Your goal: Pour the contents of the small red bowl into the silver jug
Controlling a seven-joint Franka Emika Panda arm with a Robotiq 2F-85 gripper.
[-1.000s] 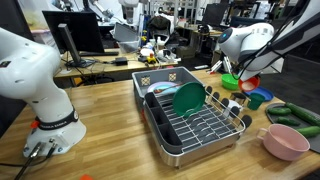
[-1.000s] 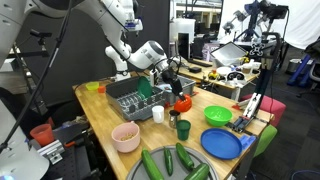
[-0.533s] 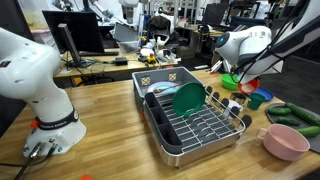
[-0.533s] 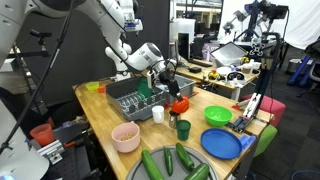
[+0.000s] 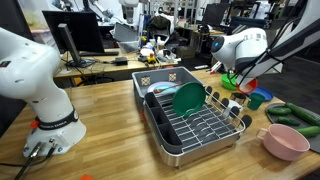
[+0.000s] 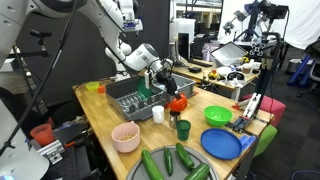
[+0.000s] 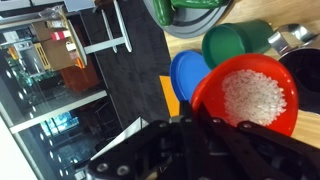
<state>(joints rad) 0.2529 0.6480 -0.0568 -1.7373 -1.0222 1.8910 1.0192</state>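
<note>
At the table's near edge lie at least three cucumbers, filling that corner. Beside them are one blue plate and one pale pink handled cup, the cup close to the side edge of the wood. One red cup stands apart from the table, on that side.

Further in, one dark green cup and one small white cup stand close together, with one green bowl beside them. These crowd the middle of the table.

Just behind them the small red bowl hangs above the wood, near the corner of the dish rack. The gripper is pressed together on the bowl's rim. In the wrist view the bowl holds white granules and looks tilted. Around it there lie the dark green cup, the blue plate and the silver jug, of which the handle and dark mouth show at the frame's border.

The single rack takes up the table's centre, with one green plate standing on edge inside. In an exterior view, bare wood lies between the rack and a white robot base. Beyond the table are cluttered desks with monitors.
</note>
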